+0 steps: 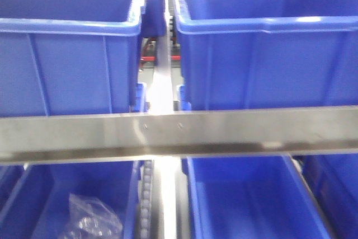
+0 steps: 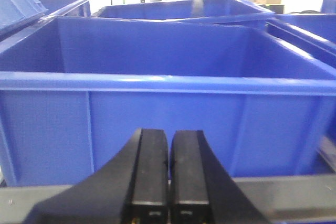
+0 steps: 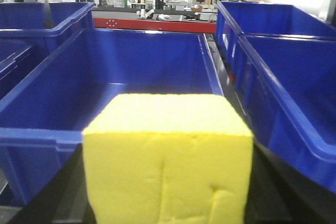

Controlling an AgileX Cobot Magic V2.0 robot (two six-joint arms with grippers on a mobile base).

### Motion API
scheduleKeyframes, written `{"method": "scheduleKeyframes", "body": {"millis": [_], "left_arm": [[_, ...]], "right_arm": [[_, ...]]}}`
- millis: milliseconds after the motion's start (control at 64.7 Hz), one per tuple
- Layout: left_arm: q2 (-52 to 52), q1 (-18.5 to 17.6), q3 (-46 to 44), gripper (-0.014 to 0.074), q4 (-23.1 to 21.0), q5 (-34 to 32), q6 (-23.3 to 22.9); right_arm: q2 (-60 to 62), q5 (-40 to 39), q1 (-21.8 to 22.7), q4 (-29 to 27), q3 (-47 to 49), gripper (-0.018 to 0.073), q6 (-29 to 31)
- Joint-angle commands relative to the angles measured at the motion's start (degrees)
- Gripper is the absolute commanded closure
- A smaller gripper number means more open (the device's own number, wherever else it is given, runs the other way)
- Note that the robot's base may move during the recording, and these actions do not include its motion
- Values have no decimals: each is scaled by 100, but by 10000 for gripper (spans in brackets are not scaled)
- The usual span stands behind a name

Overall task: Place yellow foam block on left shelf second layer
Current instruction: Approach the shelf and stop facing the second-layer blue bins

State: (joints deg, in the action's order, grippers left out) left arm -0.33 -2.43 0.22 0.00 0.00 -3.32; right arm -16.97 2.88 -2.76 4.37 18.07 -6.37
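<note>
You are facing a shelf rack whose steel crossbar (image 1: 179,130) runs level across the front view. Above that crossbar, two blue bins sit side by side on the upper level: the left bin (image 1: 67,65) and the right bin (image 1: 263,60), with a narrow gap between them. Below the crossbar, a lower left bin (image 1: 45,205) holds a crumpled clear plastic bag (image 1: 92,219), and a lower right bin (image 1: 251,200) sits beside it.
</note>
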Motion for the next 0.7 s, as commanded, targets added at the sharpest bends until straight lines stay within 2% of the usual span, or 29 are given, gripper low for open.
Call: {"method": "scheduleKeyframes", "body": {"millis": [0,680], "left_arm": [[-98,9,154,472,-32,-461,-19],[-98,9,154,472,-32,-461,-19]], "right_arm": [[-50,-519,45,55,177,134,42],[-50,-519,45,55,177,134,42]]}}
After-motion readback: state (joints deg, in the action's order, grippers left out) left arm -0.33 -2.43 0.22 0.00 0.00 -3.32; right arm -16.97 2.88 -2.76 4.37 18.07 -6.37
